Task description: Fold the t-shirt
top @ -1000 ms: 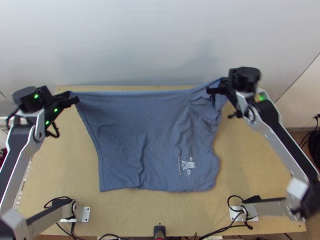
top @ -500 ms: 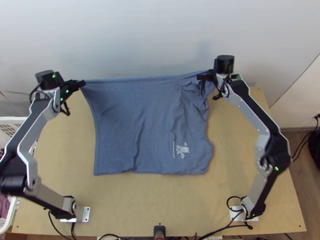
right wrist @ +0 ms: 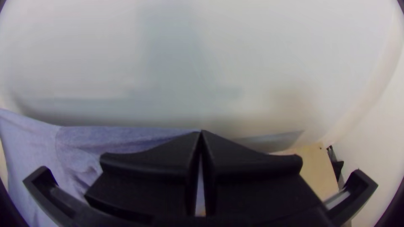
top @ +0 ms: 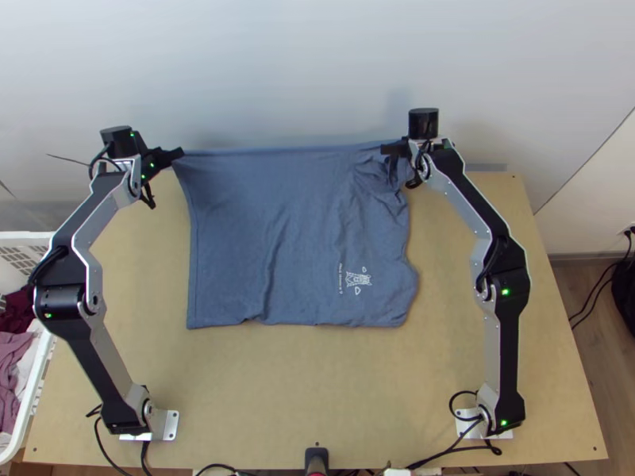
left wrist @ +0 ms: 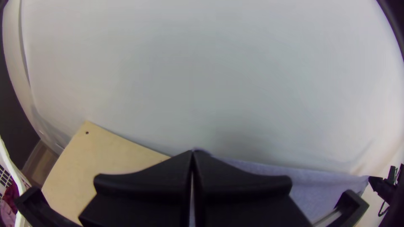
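Two ends of the far edge of the blue t-shirt [top: 309,230] are held, one in the closed left gripper [top: 178,151], one in the closed right gripper [top: 385,148], and the cloth is spread with wrinkles over the surface [top: 317,389]. Behind this edge the way is blocked by a pale wall [top: 302,63]; beside the left arm, clothes [top: 11,357] are kept in a white basket [top: 33,397].

Soft, fairly bright light; faint diffuse shadows on pale wall [top: 317,71]; wrist views bend straight edges, corners dark.
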You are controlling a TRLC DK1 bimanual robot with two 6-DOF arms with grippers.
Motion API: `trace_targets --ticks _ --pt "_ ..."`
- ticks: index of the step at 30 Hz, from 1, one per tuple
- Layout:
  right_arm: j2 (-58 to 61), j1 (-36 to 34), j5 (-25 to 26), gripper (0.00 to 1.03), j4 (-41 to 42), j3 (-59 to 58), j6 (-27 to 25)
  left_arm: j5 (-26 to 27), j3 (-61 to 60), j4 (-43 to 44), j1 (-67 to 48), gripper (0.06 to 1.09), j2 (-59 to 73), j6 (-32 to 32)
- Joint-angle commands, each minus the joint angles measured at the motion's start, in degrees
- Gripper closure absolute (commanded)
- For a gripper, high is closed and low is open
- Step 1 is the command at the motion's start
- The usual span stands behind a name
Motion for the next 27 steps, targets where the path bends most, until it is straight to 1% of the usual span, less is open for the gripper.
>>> trace_targets --ticks 1,3,6,9,18,21,27 --pt "0.47 -0.61 0.07 1.00 -4.35 -2.76 2.72 -0.05 -5.01 0.02 0.33 1.05 0.28 -0.05" --pt "-1.73 -0.70 -1.07 1.00 -5.58 -6.46 4.12 0.21 -8.70 0.46 0.33 1.05 -1.74 -0.23" --pt "-6.12 -0.43 -4.15 1.00 -5.58 -13.49 5.62 0.56 -14.06 1.43 0.33 1.05 -5.17 -0.31" --pt "-10.17 0.36 -6.87 1.00 -5.58 -20.17 6.06 0.56 -18.37 1.69 0.33 1.05 -8.42 -0.14" --pt "-21.24 0.80 -11.88 1.00 -5.40 -35.81 7.82 1.27 -31.20 2.04 0.68 1.05 -19.14 0.04" --pt "-24.67 0.97 -14.69 1.00 -4.79 -41.52 8.52 1.27 -34.10 2.04 0.86 1.05 -21.25 0.04" --pt "-28.01 1.15 -16.89 1.00 -4.35 -48.12 9.75 1.27 -38.76 2.13 0.42 1.05 -24.42 -0.14"
